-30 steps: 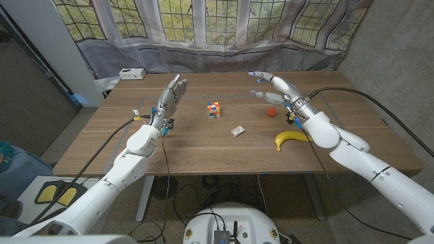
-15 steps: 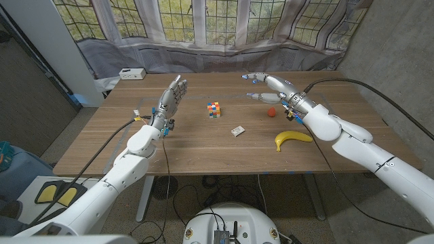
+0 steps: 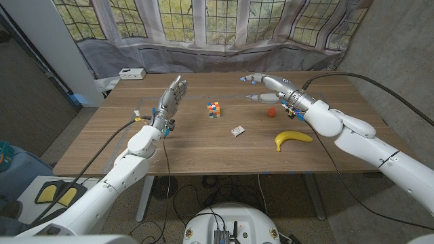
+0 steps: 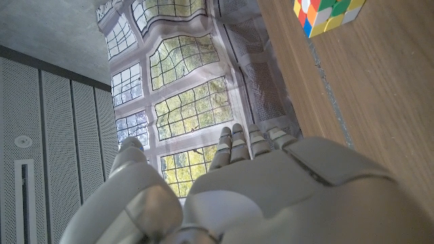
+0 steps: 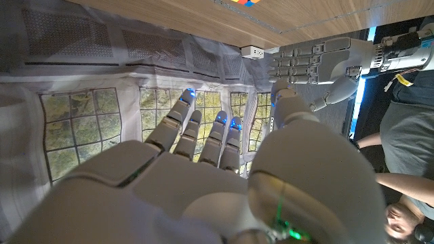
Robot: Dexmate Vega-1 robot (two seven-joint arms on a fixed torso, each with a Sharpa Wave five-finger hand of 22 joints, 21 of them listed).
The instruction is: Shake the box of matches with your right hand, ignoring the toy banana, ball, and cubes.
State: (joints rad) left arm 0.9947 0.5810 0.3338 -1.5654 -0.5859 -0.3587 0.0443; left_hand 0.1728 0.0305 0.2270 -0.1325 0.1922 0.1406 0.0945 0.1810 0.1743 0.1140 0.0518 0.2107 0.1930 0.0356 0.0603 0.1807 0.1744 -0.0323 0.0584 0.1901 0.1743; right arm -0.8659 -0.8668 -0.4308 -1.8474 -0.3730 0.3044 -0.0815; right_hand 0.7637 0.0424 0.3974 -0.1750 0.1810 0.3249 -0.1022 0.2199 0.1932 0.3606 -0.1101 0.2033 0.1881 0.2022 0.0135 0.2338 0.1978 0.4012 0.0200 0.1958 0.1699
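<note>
Overhead head view; two close, inverted wrist views

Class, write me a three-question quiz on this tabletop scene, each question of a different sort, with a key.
1. True or false: the right hand holds the matchbox.
2. What lies nearest the banana? A) cube B) red ball C) white box
3. Fill in: the left hand is raised, fingers apart, holding ____.

Key: 1 false, the matchbox lies alone on the table; 2 B; 3 nothing.
</note>
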